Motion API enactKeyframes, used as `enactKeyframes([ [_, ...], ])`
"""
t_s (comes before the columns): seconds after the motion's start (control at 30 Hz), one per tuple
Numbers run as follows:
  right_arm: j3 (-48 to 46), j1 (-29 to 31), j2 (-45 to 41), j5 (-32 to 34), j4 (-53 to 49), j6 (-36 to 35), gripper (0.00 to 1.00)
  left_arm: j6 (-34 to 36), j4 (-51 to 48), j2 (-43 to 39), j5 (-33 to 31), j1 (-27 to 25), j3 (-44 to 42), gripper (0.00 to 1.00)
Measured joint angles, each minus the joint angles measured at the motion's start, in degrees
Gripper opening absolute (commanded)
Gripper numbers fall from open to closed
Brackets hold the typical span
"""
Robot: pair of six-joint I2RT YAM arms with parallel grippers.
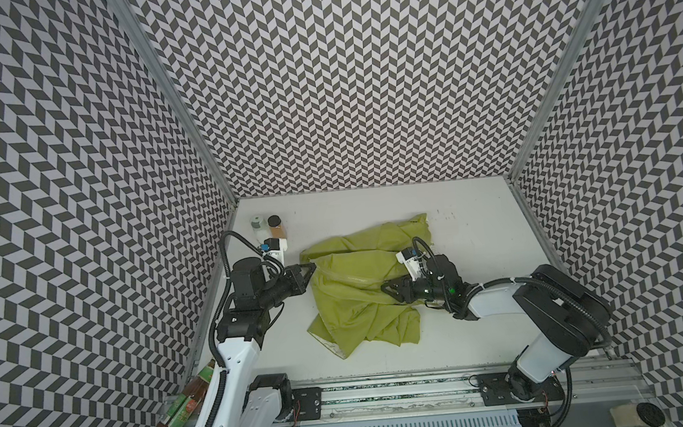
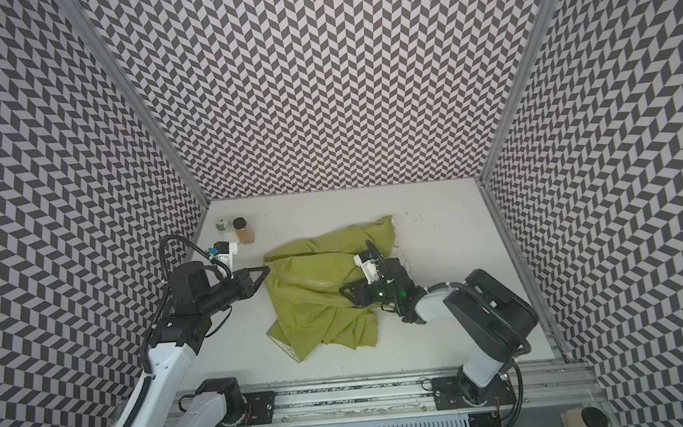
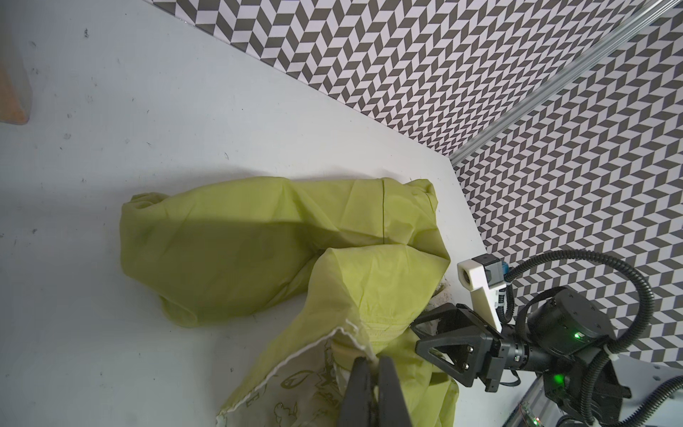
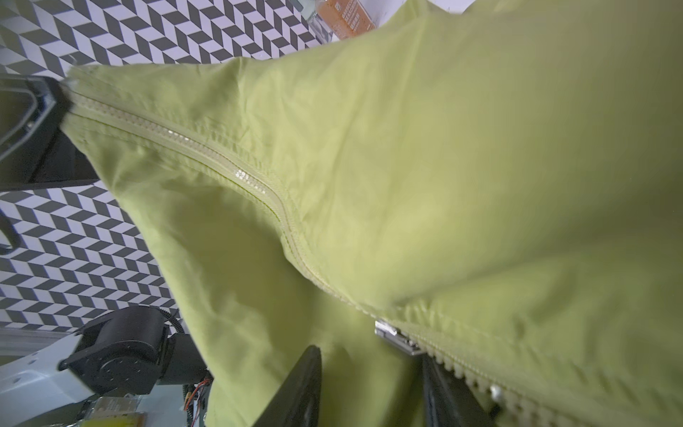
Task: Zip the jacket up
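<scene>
Jacket lies crumpled in the middle of the tabletop in both top views, green side out, w/ a bit of printed lining showing at its lower-left hem. In the right wrist view the zip runs taut from upper left down to lower right, and the metal slider sits low, right of centre. Teeth btwn the upper-left end and the slider look meshed. Past the slider they look loose, tho it's blurred there. So I reckon we're partway, w/ the pull stroke in hand.

Right gripper: jaws part-way apart, straddling the fabric just under the slider. Can't tell if they touch the tab. Left gripper: jaws pinched tight on the zip's end at the jacket's left edge, anchoring it.

To do this well, I want the right jaws on the slider tab itself, not the cloth beside it. Then draw along the zip line, away from the left anchor. Left must hold firm so the tape lies straight. Slack or a fold ahead of the slider would likely jam it. Two jars stand upper left of the tabletop, well apart from the work.
</scene>
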Motion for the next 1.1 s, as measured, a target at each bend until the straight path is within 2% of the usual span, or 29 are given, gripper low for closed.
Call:
enactKeyframes([
  [0.17, -0.83, 0.07, -0.74, 1.99, 0.68, 0.79, 0.24, -0.68, 0.24, -0.39, -0.11, 0.31, -0.63, 0.0],
  [0.3, -1.44, 0.07, -2.62, 3.43, -0.09, 0.98, 0.19, -1.31, 0.66, -1.31, -0.2, 1.03, -0.63, 0.0],
  [0.53, -1.57, 0.07, -5.62, 5.03, -1.57, -0.31, 0.01, -1.64, 0.68, -1.36, -0.13, 2.67, -0.61, 0.0],
  [0.8, -1.55, 0.07, -5.86, 5.95, -5.31, -2.14, 0.0, -2.78, 1.05, -1.18, 0.09, 3.69, -0.44, 0.0],
  [0.83, -1.55, 0.04, -6.34, 6.32, -6.34, -2.64, 0.02, -2.78, 1.07, -1.07, 0.15, 3.74, -0.37, 0.0],
  [0.87, -1.55, -0.07, -6.84, 6.58, -7.06, -2.95, 0.12, -2.78, 1.03, -0.94, 0.17, 3.78, -0.24, 0.0],
  [0.97, -1.55, -0.72, -8.13, 6.91, -7.76, -3.89, 0.34, -2.75, 1.05, -0.79, 0.26, 3.89, 0.07, 0.0],
  [1.0, -1.53, -0.9, -8.26, 6.88, -7.87, -4.31, 0.38, -2.73, 1.05, -0.72, 0.28, 3.93, 0.15, 0.02],
  [1.07, -1.18, -1.2, -8.26, 6.51, -8.85, -5.4, 0.4, -2.36, 0.96, -0.55, -0.09, 4.0, 0.15, 0.33],
  [1.1, -0.94, -1.2, -8.17, 6.16, -9.22, -5.62, 0.4, -2.32, 0.5, -0.31, -0.85, 3.98, 0.31, 0.43],
])
